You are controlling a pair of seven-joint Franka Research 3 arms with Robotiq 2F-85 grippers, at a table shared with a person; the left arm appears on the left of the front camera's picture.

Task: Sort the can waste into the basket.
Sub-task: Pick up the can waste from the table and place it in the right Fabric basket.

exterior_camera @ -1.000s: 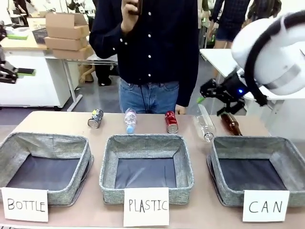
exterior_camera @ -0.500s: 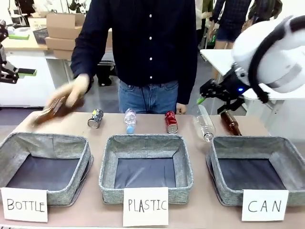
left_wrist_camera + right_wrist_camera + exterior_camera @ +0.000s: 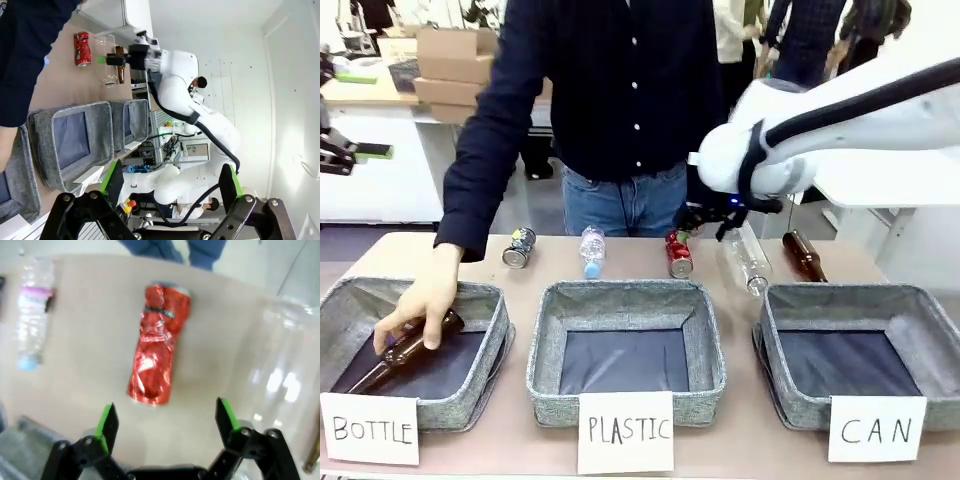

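Beige desk (image 3: 380,255) in a cluttered workroom carries three grey baskets, the CAN basket (image 3: 920,320) rightmost. Behind them lie two clear bottles (image 3: 592,250) and two cans. The red can (image 3: 159,360) lies under the spread right end effector (image 3: 165,412), the silver can (image 3: 519,248) farther left. The left end effector (image 3: 170,172) is also spread.

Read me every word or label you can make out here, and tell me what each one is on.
"BOTTLE": left card, at the left basket.
"PLASTIC": middle card, at the middle basket.
"CAN": right card, at the right basket.
Print on the silver can and red can: too small or blurred to read.
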